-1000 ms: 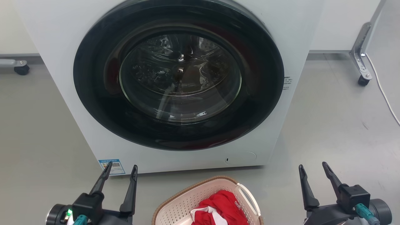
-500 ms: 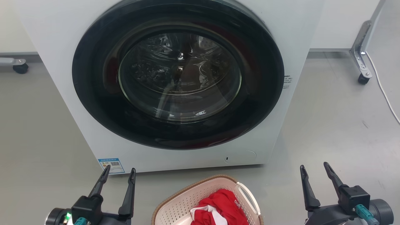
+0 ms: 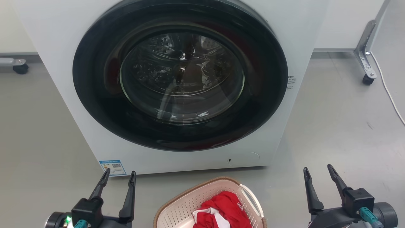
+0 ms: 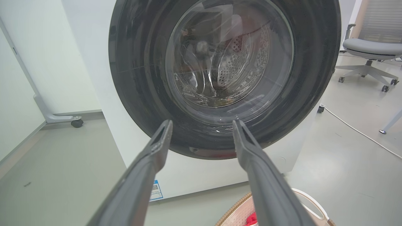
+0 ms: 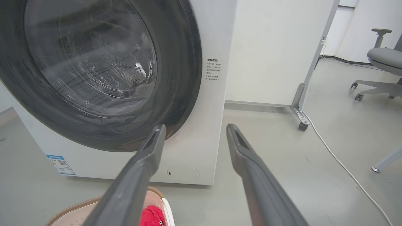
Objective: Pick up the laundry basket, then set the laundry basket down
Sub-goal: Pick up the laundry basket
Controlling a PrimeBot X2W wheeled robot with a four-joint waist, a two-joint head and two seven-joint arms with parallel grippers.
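Cream laundry basket (image 3: 186,205), askew before washer (image 3: 57,47), long axis slanting rightward

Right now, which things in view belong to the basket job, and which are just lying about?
Job: laundry basket, on the floor holding red clothes; left hand and right hand, both open and empty.
Lying about: washer, door shut; office chair; white cable; castor leg.
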